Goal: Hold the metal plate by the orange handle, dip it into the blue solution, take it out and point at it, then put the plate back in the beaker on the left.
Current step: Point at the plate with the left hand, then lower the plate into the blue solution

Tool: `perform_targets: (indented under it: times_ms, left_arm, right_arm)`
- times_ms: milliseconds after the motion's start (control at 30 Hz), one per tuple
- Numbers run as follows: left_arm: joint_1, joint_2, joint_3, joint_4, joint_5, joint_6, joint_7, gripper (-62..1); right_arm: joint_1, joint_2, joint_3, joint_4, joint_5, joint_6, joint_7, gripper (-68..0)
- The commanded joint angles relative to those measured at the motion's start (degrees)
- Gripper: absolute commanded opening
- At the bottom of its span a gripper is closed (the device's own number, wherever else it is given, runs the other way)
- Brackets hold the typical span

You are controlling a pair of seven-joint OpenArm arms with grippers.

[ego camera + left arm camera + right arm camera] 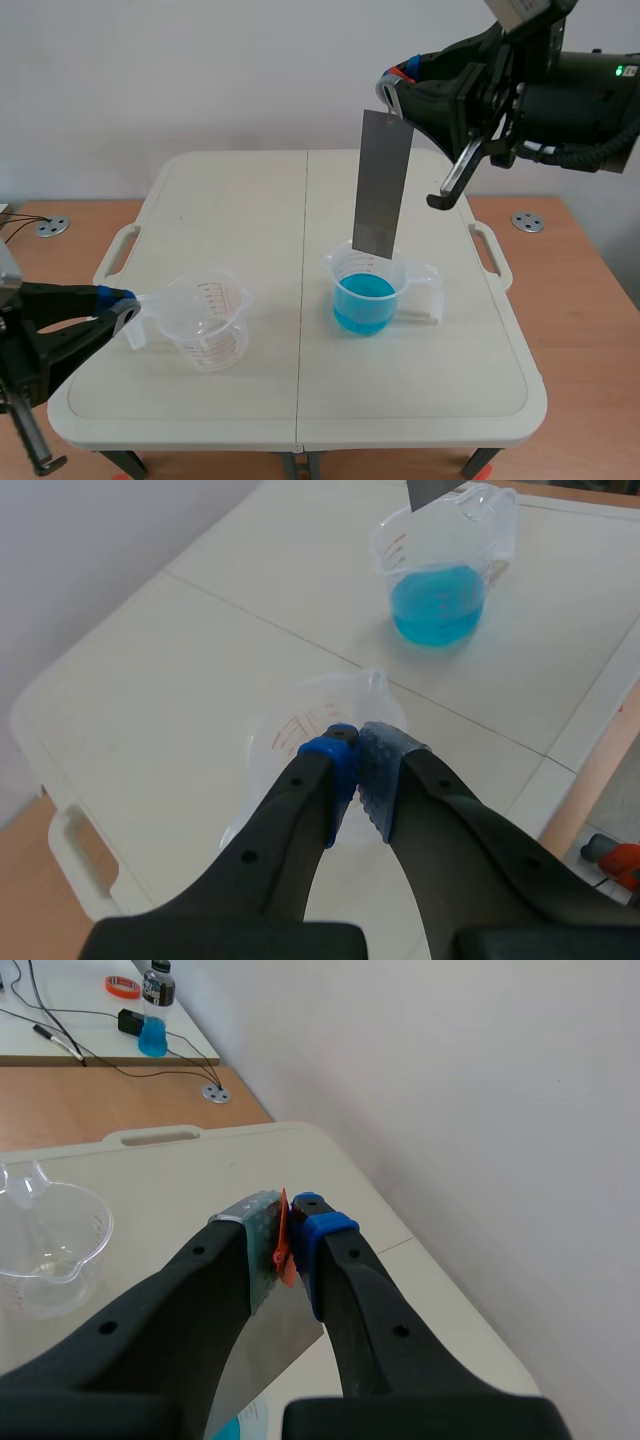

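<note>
A long grey metal plate (381, 185) hangs upright over the beaker of blue solution (365, 295), its lower end level with the rim. My right gripper (393, 98) is raised and shut on the plate's orange handle (283, 1240); the plate (270, 1345) drops away below the fingers. The empty clear beaker (208, 322) stands on the left. My left gripper (125, 302) is shut and empty near this beaker's handle. In the left wrist view the empty beaker (310, 715) sits just ahead of the closed left gripper (358, 770), with the blue beaker (440, 585) farther ahead.
The white folding table (300, 400) has side handles (487, 250) and sits on a wooden desk. A second handle (115, 258) is near my left arm. In the right wrist view a small bottle of blue liquid (155, 1005) and cables lie on a far desk.
</note>
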Motion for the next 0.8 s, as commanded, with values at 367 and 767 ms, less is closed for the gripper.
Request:
perform_targets:
  times_ms: [367, 767]
  left_arm:
    - [15.72, -0.46, -11.19, 0.83, -1.46, -0.04, -10.62, -59.1]
    - [23.1, 5.6, -16.96, 0.72, -1.73, -0.07, -11.82, -59.1]
  right_arm:
    - [0.98, -0.55, -0.31, -2.58, -0.46, 0.33, 3.1, -66.4]
    - [0.98, -1.77, -2.4, -7.1, -5.68, 0.33, 8.83, -66.4]
